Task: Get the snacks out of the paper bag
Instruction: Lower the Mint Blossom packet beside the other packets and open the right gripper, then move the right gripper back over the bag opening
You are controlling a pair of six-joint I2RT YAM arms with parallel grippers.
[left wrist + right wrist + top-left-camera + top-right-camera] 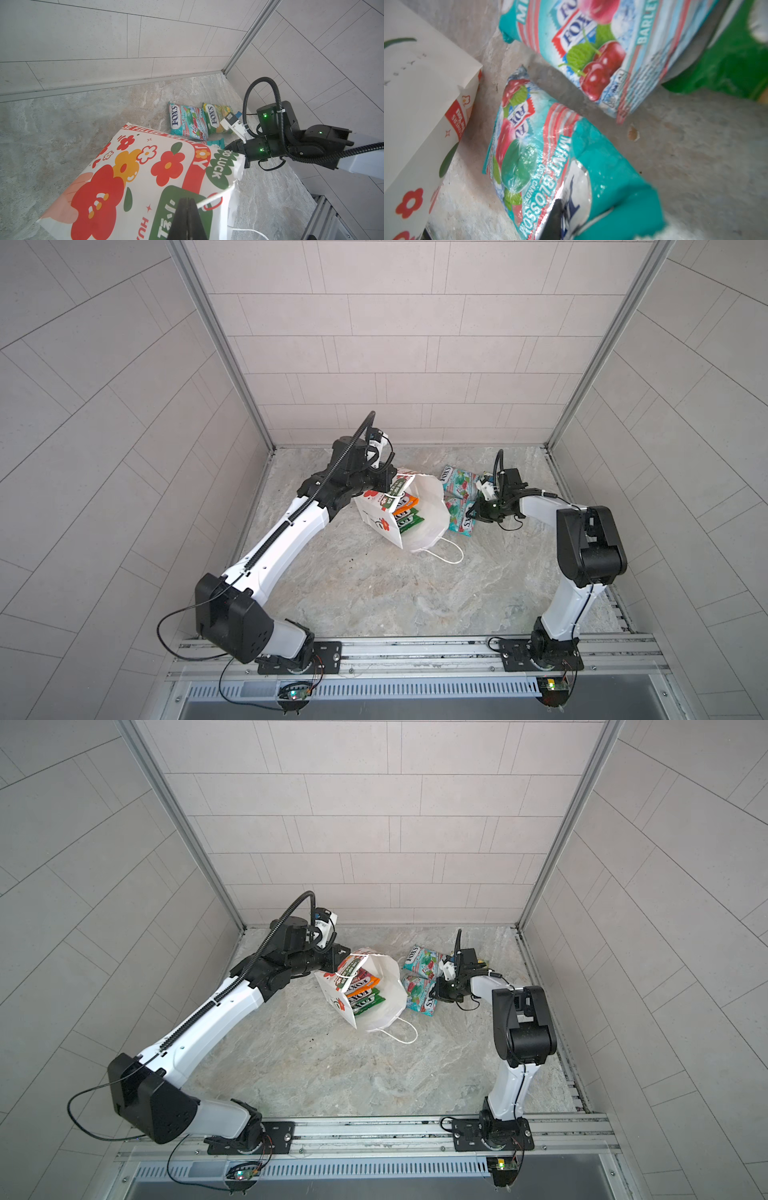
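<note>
The left gripper (385, 486) clenches its jaws on the rim of the paper bag (430, 506), tilted on the worktop (374, 593) with snacks (407, 506) inside. Beside it, the right gripper (471, 515) meets a teal packet (456, 522); whether those jaws grasp it is unclear.

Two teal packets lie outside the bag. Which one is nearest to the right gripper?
The front teal packet, lying beside the paper bag: the right gripper is right at it. The rear teal packet lies farther back, toward the wall.
</note>
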